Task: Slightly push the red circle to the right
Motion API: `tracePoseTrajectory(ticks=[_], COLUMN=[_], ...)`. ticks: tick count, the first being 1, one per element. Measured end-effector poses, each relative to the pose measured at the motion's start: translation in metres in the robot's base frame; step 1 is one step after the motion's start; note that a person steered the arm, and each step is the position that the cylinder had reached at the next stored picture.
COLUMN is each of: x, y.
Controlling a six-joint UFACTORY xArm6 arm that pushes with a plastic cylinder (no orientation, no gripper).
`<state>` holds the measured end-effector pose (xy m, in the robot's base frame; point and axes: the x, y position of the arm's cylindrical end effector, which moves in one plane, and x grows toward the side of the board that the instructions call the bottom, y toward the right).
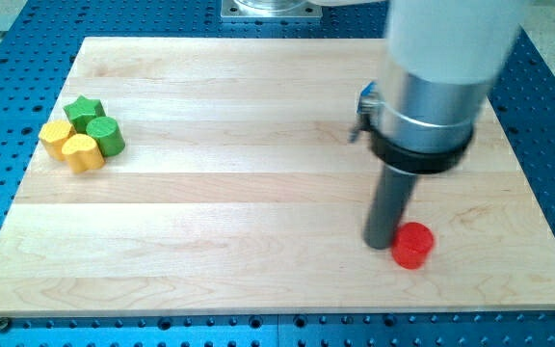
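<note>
Tip (382, 241) of the dark rod touches the red circle block (413, 245) at its nine o'clock; no jaws to judge, it grips nothing.

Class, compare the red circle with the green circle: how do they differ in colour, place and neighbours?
The red circle is red; the green circle is green. The red circle sits low on the view's right, the green circle at upper left. The red circle stands alone beside my tip; the green circle is clustered with other blocks. Both are short cylinders.
</note>
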<state>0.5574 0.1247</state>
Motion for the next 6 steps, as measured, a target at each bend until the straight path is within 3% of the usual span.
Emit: tracePoseTrajectory(ticks=[1,2,4,6], x=[0.020,0.059,0.052,0.030], y=[0.011,-0.041,0.032,0.042])
